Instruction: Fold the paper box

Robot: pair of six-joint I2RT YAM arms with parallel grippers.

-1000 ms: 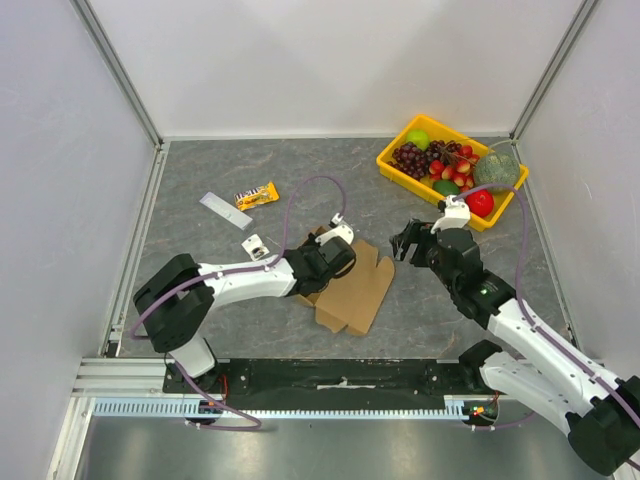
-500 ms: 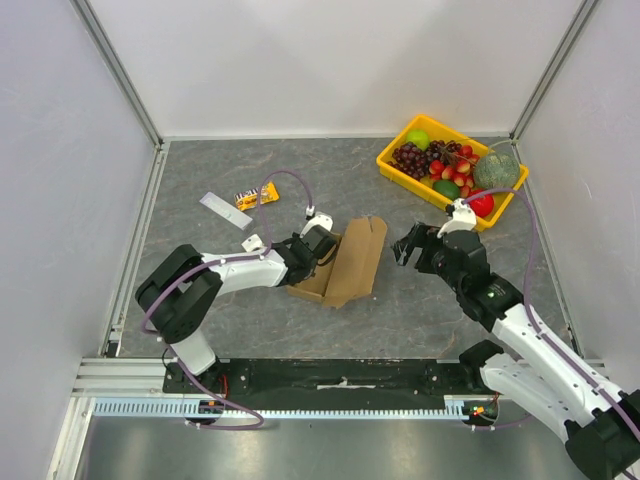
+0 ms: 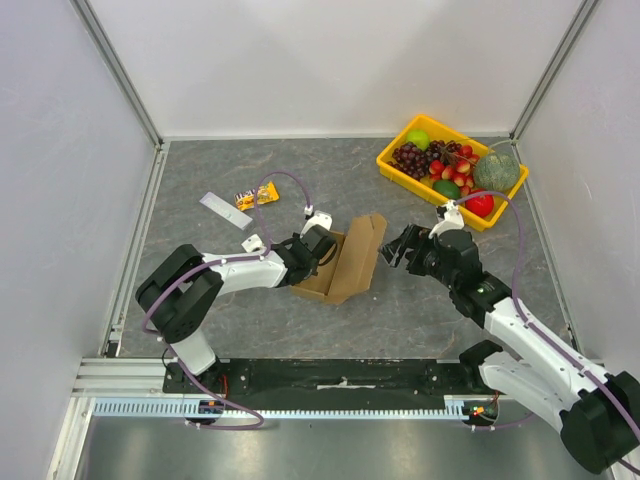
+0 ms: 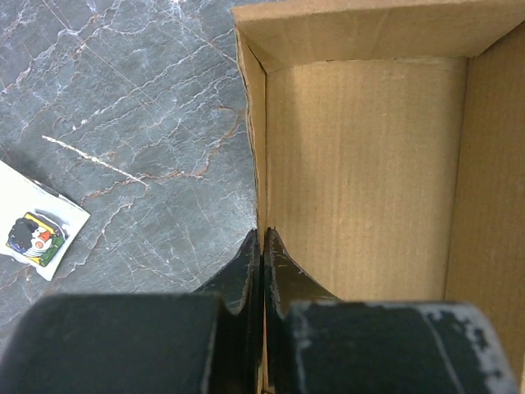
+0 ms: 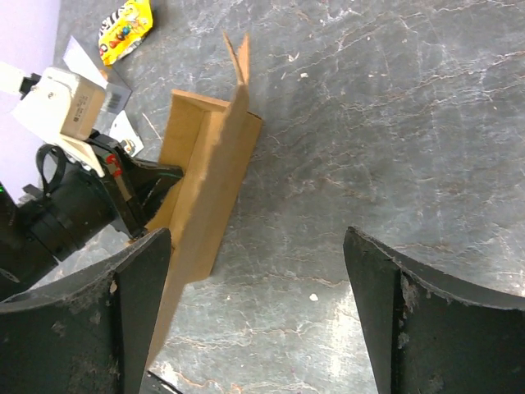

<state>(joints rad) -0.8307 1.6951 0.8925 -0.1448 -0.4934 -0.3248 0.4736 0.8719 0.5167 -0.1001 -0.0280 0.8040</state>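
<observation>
My left pincer (image 4: 262,246) was pinched tight on the side wall of the paper box (image 3: 350,262), which sat mid-table with its big flap tipped up. Right pincer (image 5: 256,238) was spread wide just right of that flap. Yellow fruit tray (image 3: 385,163) way back right.
</observation>
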